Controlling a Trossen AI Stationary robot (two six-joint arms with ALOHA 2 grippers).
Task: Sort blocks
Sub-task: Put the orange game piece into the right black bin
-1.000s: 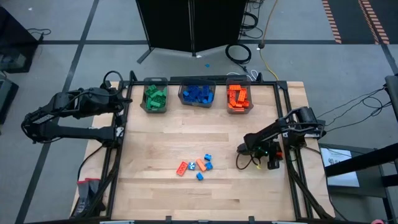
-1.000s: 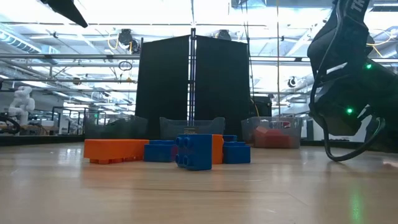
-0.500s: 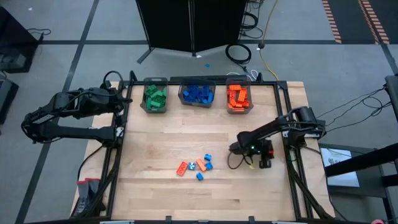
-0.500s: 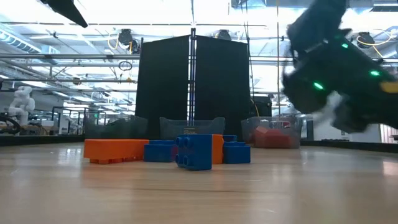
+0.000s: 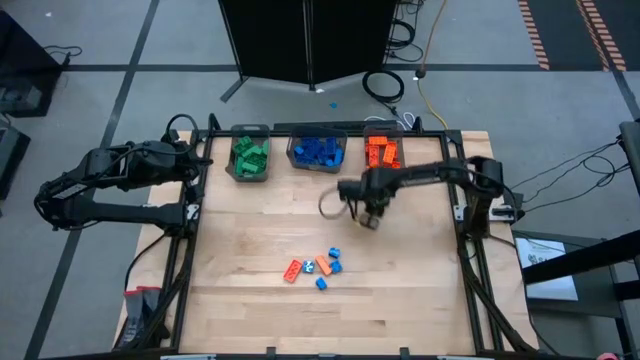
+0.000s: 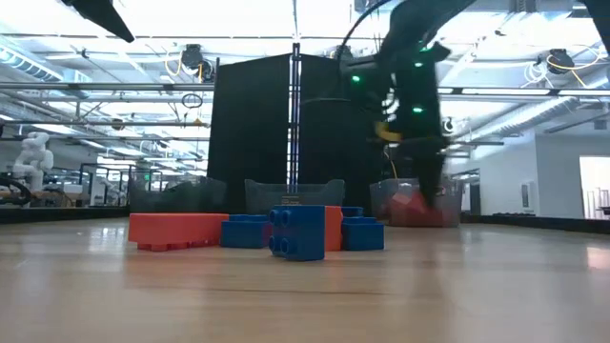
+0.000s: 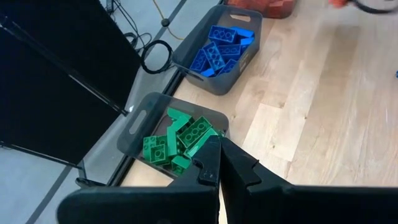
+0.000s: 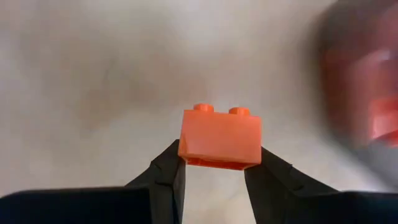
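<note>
only right wrist view shows right gripper (image 8: 214, 171) pinching orange brick (image 8: 220, 137).

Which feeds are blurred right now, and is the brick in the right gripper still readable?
Right wrist view: the orange brick between the right gripper fingers is sharp, but the table and the red shape behind it are smeared. Low view: the right arm is streaked, while the loose bricks are crisp. High and left wrist views: sharp.

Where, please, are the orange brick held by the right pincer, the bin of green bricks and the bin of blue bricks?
orange brick (image 8: 220, 138), right wrist view, front face.
green bin (image 7: 135, 125), left wrist view, handle-side rim.
blue bin (image 5: 294, 156), high view, left wall.
</note>
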